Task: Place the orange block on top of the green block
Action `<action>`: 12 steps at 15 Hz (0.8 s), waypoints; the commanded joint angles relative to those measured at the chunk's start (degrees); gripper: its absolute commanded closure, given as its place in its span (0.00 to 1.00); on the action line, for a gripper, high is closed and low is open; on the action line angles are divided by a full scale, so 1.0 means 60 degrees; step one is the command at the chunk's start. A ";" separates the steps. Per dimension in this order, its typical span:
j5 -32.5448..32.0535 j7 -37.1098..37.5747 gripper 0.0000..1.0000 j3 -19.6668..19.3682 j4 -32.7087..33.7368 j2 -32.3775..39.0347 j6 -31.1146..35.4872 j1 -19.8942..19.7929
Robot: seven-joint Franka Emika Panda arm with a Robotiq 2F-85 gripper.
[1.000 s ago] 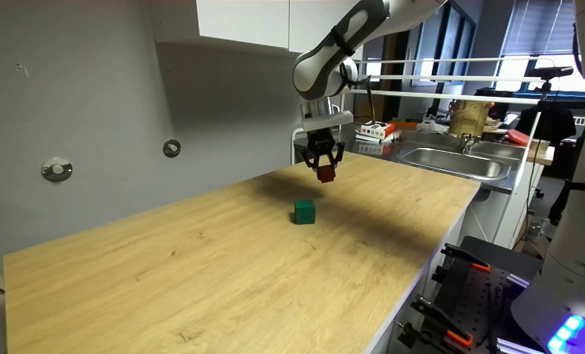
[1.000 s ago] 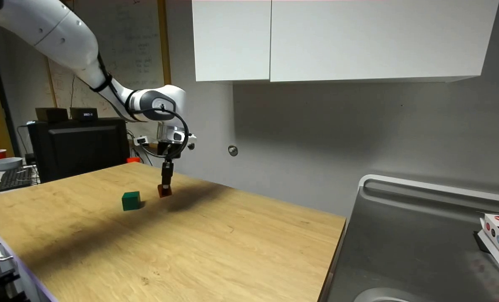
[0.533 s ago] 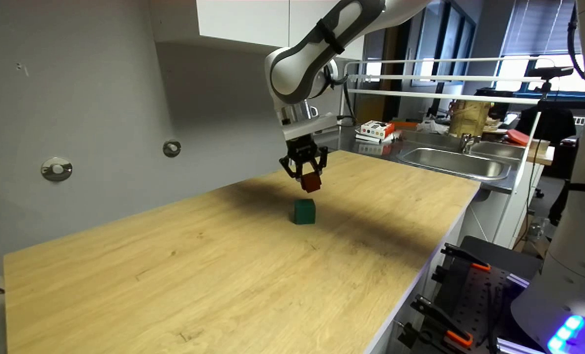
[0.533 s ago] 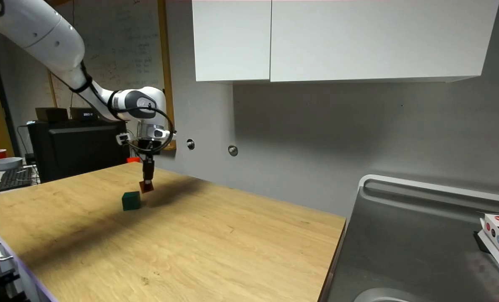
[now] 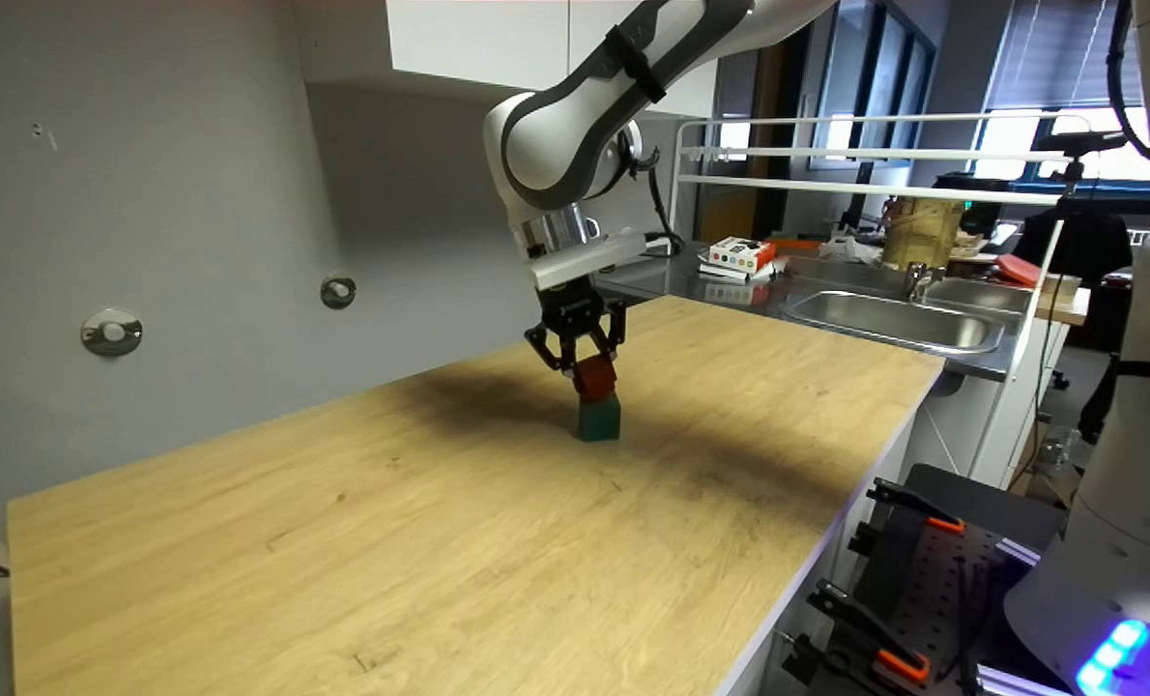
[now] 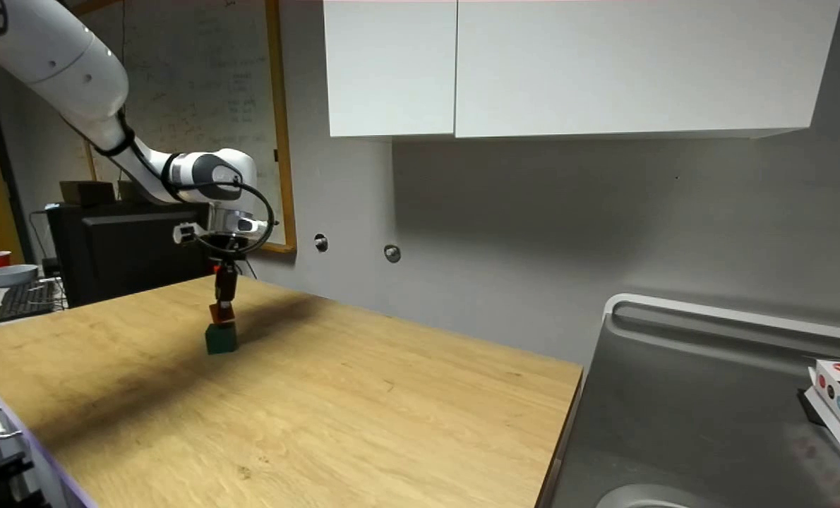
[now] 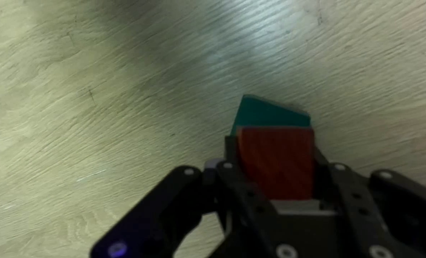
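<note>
In an exterior view, the red-orange block (image 6: 222, 316), held slightly tilted, is over the upright green block (image 6: 221, 340), contact unclear.

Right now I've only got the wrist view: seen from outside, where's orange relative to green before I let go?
Observer: Right above it: in both exterior views no table shows between the orange block and the green block. Whether they fully touch, I can't tell.
Operator: Orange level?
Observer: No, tilted: in an exterior view it leans along with the gripper.
Operator: Anything up high?
Observer: White cabinets on the wall, higher than the gripper.
</note>
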 commanded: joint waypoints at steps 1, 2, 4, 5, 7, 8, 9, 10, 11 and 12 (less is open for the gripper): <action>0.0445 -0.0157 0.81 0.0261 0.0060 0.0078 -0.0226 -0.0146; 0.0579 -0.0212 0.81 0.0292 0.0072 0.0135 -0.0226 -0.0171; 0.0789 -0.0248 0.81 0.0321 0.0050 0.0174 -0.0228 -0.0186; 0.0868 -0.0262 0.81 0.0327 0.0028 0.0184 -0.0213 -0.0201; 0.1007 -0.0261 0.81 0.0316 0.0011 0.0165 -0.0197 -0.0223; 0.1061 -0.0256 0.81 0.0307 0.0013 0.0166 -0.0196 -0.0234; 0.1097 -0.0253 0.32 0.0297 0.0002 0.0164 -0.0194 -0.0246; 0.1127 -0.0243 0.31 0.0288 -0.0010 0.0163 -0.0192 -0.0259; 0.1157 -0.0241 0.26 0.0282 -0.0023 0.0167 -0.0187 -0.0274; 0.1176 -0.0247 0.19 0.0276 -0.0033 0.0180 -0.0181 -0.0292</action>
